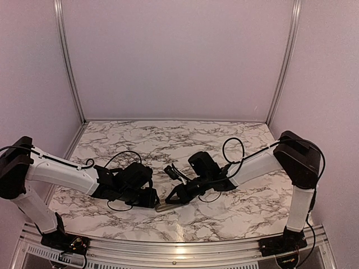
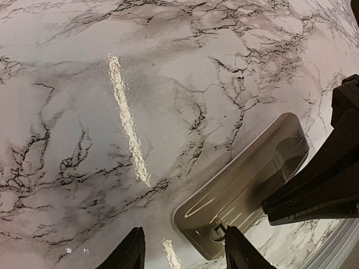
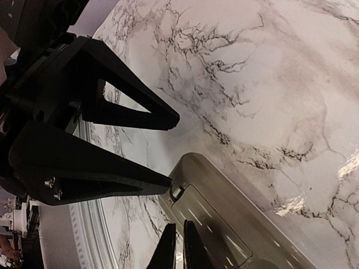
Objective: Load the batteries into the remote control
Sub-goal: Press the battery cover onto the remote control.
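The right pincer [image 3: 178, 225], two slim black tapering fingers, is pressing them almost together with nothing showing between. It is hanging tips-down just over the long, slim, greyish plastic remote control [image 2: 247, 179]. Whether the tips are touching the remote I cannot tell.

The remote is lying flat and back side up. Its surface is looking smooth and faintly glossy, and its corners are rounded. A rectangular panel [image 3: 216, 224] is showing as a thin outline sunk into the remote's back, with a small notch at the panel's end nearest the left pincer [image 3: 173, 150].

That left pincer, with broad, matte black, wedge-shaped fingers, is spreading them wide at one short end of the remote and pinching nothing. One fingertip is meeting the corner of that end. The other is standing clear of the remote, off to its side.

Under the remote, the glossy white marble-patterned counter [image 2: 84, 84], crossed by dark grey veins, is carrying a long bright streak of glare [image 2: 126, 117] beside the remote.
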### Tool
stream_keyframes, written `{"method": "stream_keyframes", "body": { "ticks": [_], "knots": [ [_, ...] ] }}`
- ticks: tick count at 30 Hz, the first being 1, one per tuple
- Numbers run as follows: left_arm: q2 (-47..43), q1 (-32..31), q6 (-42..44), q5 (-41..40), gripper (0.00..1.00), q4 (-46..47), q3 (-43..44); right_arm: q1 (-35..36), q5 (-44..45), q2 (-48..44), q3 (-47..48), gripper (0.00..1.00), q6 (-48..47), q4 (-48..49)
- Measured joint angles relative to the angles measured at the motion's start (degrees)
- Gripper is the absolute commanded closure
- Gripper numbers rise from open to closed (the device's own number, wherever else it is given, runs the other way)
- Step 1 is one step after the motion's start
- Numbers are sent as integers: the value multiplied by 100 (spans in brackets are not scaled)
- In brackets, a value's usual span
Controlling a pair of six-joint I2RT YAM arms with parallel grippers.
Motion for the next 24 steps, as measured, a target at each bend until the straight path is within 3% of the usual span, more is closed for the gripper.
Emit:
{"method": "stream_keyframes", "body": {
  "ticks": [14, 24],
  "knots": [
    [264, -96, -24, -63, 48, 87, 162, 195, 595, 74, 341, 97, -455, -649],
    [352, -160, -170, -157, 55, 85, 162, 195, 645, 74, 343, 98, -522, -660]
  ]
}}
